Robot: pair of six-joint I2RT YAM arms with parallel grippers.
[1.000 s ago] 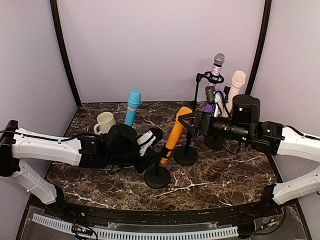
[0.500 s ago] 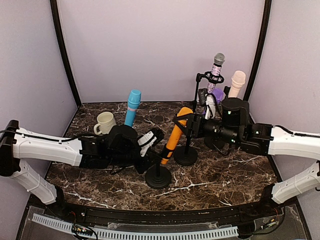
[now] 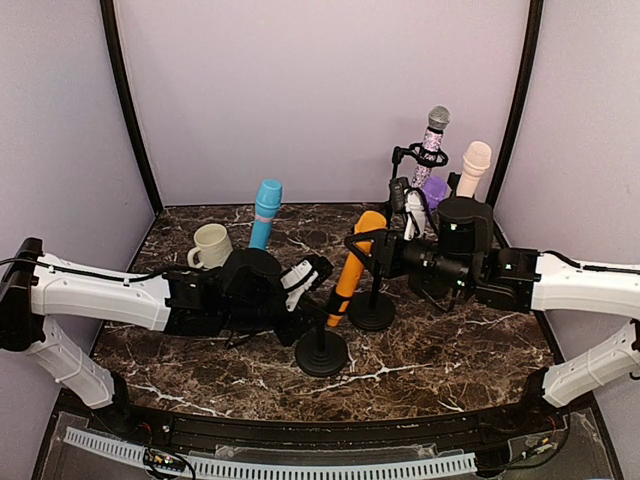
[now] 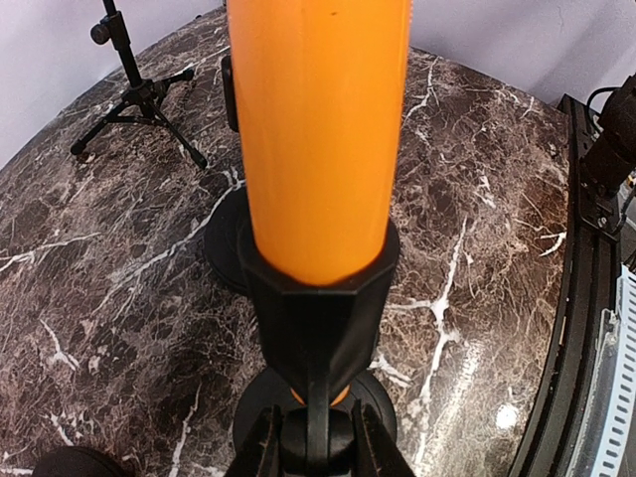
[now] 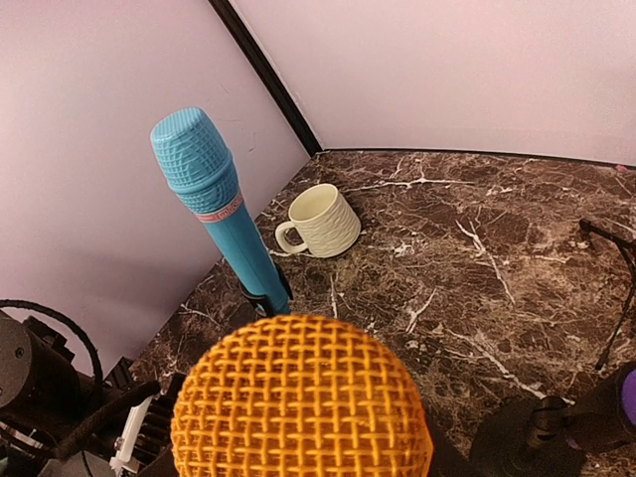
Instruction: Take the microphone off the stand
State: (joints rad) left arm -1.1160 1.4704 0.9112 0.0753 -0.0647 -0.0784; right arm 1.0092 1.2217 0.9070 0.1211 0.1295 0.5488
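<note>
The orange microphone (image 3: 353, 262) leans in the black clip of a round-based stand (image 3: 322, 354) at the table's middle. My left gripper (image 3: 312, 292) is shut on the stand's post just under the clip; in the left wrist view the post (image 4: 316, 442) sits between my fingers (image 4: 260, 449), with the orange body (image 4: 318, 129) above. My right gripper (image 3: 366, 240) is at the microphone's head, its jaws spread on either side of it. The right wrist view shows the orange mesh head (image 5: 301, 397) close up; its own fingers are hidden.
A blue microphone (image 3: 266, 210) in a stand and a cream mug (image 3: 210, 245) are at the back left. A second round base with a thin post (image 3: 371, 311) stands just right of the orange one. A glitter microphone on a tripod (image 3: 435, 130), a beige one (image 3: 473, 168) and a purple one (image 3: 436, 190) are at the back right.
My right gripper has moved left up to the orange microphone's head. My left gripper and the stand have shifted slightly right.
</note>
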